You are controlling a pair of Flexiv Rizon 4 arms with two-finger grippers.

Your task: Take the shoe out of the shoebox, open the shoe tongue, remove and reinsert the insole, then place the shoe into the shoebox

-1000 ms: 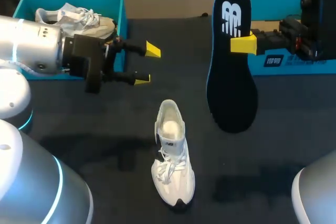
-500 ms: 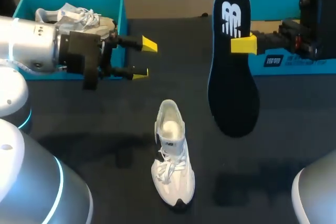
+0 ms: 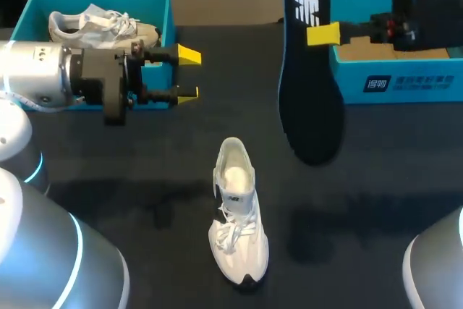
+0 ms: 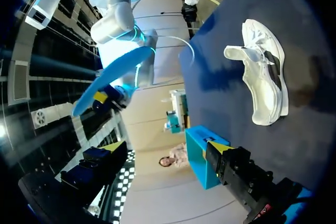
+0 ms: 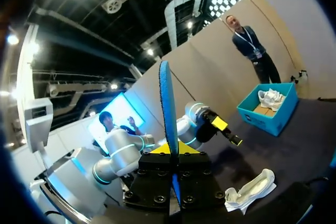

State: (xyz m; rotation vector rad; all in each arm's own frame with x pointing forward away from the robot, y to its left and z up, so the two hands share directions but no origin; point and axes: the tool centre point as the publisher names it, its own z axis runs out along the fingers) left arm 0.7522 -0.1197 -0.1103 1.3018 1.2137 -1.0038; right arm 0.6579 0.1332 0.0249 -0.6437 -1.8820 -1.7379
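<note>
A white shoe (image 3: 237, 229) (image 4: 265, 77) lies on the dark table, toe toward me, its tongue pulled open; it also shows ahead of the left gripper and below the right one (image 5: 249, 190). My right gripper (image 3: 323, 34) is shut on a dark insole (image 3: 309, 70), which hangs upright above the table right of the shoe. In the right wrist view the insole (image 5: 169, 114) stands edge-on between the fingers of that gripper (image 5: 170, 150). My left gripper (image 3: 188, 74) is open and holds nothing, in the air in front of the left shoebox (image 3: 168, 12).
The teal left shoebox holds a second white shoe (image 3: 101, 23). A second teal box (image 3: 405, 81) with a brown inside stands at the back right, under my right arm. Dark table surface lies on all sides of the shoe.
My left arm has drawn back to the left and away from me, toward the left box, still open. My right arm has carried the insole a little farther away and to the left.
</note>
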